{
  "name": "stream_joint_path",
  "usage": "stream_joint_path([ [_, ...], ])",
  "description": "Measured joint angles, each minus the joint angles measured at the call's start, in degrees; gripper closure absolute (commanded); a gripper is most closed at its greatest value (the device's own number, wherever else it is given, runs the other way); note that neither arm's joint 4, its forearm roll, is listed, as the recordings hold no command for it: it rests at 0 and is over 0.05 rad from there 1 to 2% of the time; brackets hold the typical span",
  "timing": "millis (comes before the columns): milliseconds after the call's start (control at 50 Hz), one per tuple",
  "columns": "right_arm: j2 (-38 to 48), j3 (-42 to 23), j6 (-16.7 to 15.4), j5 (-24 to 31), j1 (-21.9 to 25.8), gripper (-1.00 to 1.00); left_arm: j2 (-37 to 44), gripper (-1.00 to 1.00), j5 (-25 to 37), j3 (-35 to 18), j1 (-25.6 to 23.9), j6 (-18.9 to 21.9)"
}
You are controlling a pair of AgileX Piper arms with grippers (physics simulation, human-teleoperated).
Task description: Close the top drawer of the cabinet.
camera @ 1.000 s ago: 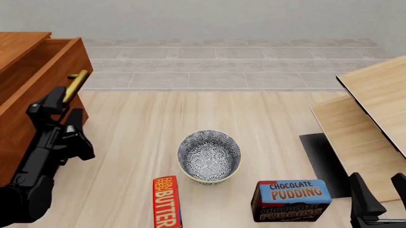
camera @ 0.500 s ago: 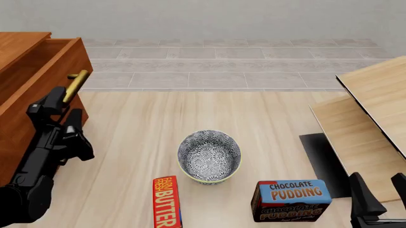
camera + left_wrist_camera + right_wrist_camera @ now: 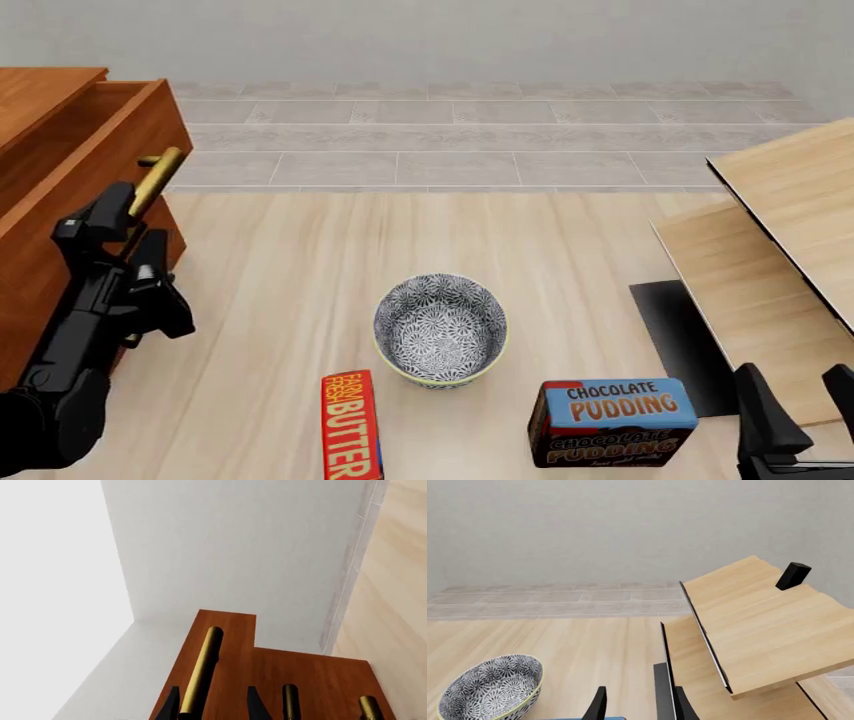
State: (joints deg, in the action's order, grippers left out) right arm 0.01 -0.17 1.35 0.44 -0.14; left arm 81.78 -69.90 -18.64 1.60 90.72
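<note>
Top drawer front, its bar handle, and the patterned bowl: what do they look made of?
Top drawer: looks like reddish-brown wood with a smooth satin finish and faint grain.
Bar handle: seemingly brass or brass-coloured metal, going by its golden sheen and round rod shape.
Bowl: probably glazed ceramic, with a fine black-and-white print and a pale yellowish rim. As a render, none of this is certain.

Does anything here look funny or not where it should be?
Yes. The top drawer sticks out of the cabinet, still open. The light-wood boards on the right sit tilted, not flat.
</note>
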Motion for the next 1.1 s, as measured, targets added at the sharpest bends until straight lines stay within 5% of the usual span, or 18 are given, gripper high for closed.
stream_joint_path([
  [1100,0.00,-0.05,-0.42,0.00,0.63,-1.00,-0.08,-1.00,0.00,0.24,1.80,0.05],
])
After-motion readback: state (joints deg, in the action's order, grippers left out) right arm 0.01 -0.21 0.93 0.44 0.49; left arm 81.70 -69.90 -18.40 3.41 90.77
